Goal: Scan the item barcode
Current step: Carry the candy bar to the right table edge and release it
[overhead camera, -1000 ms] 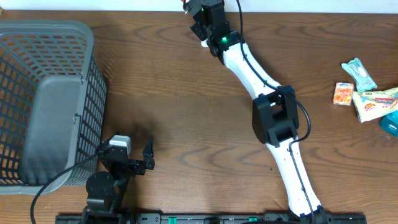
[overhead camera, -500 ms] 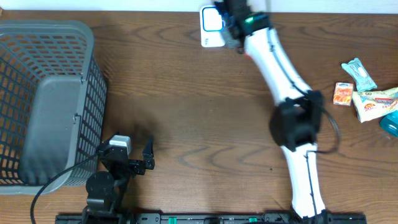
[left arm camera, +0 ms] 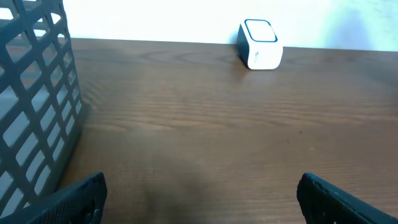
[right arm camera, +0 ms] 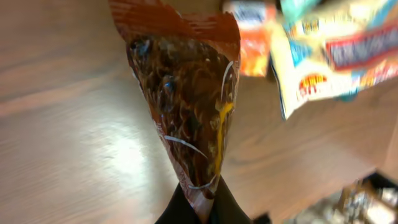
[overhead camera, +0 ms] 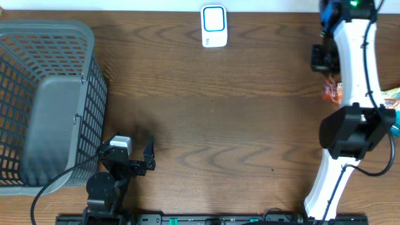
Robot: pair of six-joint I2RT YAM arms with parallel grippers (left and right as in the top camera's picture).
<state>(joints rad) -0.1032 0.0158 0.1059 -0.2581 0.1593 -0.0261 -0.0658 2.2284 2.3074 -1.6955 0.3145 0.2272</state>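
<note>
**Overhead view.** The right hand (overhead camera: 326, 74) is being shown at the far right of the worktop (overhead camera: 219, 125), clenched on a snack packet (overhead camera: 331, 92). The packet's orange end is being seen just past the fingertips, beside the white arm. The scanner (overhead camera: 214, 26), a white block with a blue-framed face, is being shown well apart from that hand, off to its side along the far edge. Loose snacks (overhead camera: 392, 95) near the hand are being partly hidden by the arm. The left hand (overhead camera: 149, 159) is being held released and empty at the near edge, with the grey basket (overhead camera: 44, 94) just beside it on its left.

**Left wrist view.** The fingers (left arm camera: 74, 199) of the left hand (left arm camera: 202, 186) are being shown spread wide at the lower corners, with only bare worktop between them. The basket (left arm camera: 37, 106) wall is being seen close on the hand's left. The scanner (left arm camera: 261, 45) is being seen far ahead and slightly to the right.

**Right wrist view.** The snack packet (right arm camera: 186, 106) is being gripped by its narrow end in the right hand (right arm camera: 199, 208) and is being seen extending straight away from it. Brown contents are being shown through clear film under an orange edge. Beyond the packet, to the hand's right, an orange carton (right arm camera: 252, 37) and the loose snacks (right arm camera: 336, 56) are being shown blurred on the worktop.
</note>
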